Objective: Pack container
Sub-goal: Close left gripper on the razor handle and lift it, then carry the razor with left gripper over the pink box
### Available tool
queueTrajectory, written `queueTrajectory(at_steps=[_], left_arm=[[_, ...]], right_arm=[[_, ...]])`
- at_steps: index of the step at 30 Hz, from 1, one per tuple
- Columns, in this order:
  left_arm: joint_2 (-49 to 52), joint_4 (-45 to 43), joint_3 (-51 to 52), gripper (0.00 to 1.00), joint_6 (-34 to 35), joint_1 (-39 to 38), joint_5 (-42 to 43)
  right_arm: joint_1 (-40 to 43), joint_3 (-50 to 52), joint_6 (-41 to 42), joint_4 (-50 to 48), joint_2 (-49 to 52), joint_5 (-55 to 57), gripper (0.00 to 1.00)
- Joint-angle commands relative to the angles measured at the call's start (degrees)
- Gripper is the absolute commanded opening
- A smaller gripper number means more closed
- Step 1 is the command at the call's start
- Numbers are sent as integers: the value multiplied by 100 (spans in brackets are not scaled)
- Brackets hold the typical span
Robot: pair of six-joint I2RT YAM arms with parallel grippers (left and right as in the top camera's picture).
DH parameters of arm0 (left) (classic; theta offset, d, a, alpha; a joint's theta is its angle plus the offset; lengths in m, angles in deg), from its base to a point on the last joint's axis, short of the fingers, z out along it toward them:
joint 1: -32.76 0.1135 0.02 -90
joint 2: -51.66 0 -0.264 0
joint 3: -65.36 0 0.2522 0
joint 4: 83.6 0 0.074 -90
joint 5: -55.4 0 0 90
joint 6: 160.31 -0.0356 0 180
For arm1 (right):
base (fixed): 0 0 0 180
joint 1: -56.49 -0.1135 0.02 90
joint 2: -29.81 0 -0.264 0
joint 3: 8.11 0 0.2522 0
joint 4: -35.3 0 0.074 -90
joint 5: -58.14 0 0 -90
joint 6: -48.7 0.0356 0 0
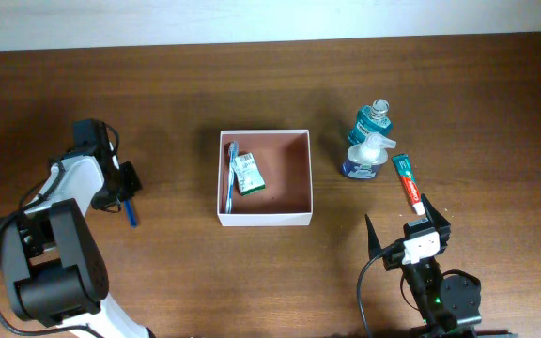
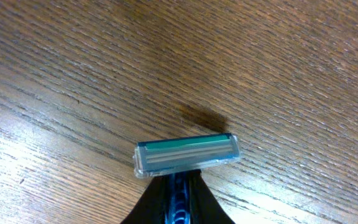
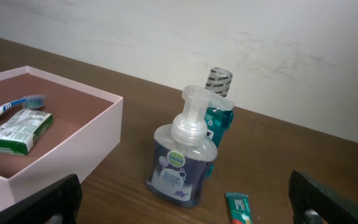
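Container [image 1: 264, 219] sits mid-worktop with a toothbrush [image 1: 230, 174] inside. Left gripper [image 1: 126, 188] is clamped on a razor [image 2: 187, 154]; right gripper [image 1: 402, 222] gapes wide, empty.

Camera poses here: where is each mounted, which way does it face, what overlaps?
Overhead: above the table, looking straight down; both arms show, left gripper shut on the razor, right gripper open.
Left wrist: just over the wood, facing down at the razor head; its dark fingers at bottom.
Right wrist: low, facing across at the soap bottle, mouthwash and container; a finger in each bottom corner.
Shared: overhead and right wrist both show container, toothbrush, toothpaste.
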Motion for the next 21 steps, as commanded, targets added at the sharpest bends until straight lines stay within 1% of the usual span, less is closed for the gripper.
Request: queueTrajectory(at_steps=[1, 3, 7, 11, 15, 19, 21], left_arm=[[350, 90, 345, 6, 9, 35, -122], [345, 90, 339, 1, 9, 35, -24], [337, 157, 197, 1, 9, 35, 160], [280, 669, -291, 0, 7, 35, 269], [120, 1305, -938, 0, 7, 35, 951], [-216, 1633, -1379, 1, 4, 17, 1615], [-463, 1696, -1504, 0, 4, -35, 1775]], right_arm=[[33, 26, 2, 24, -55, -11, 98], [33, 26, 2, 26, -55, -13, 98], [33, 26, 2, 24, -55, -11, 98], [33, 26, 2, 26, -55, -11, 98], [33, 26, 2, 24, -55, -11, 98], [33, 26, 4, 24, -55, -11, 98], [33, 26, 2, 26, -55, -11, 98]])
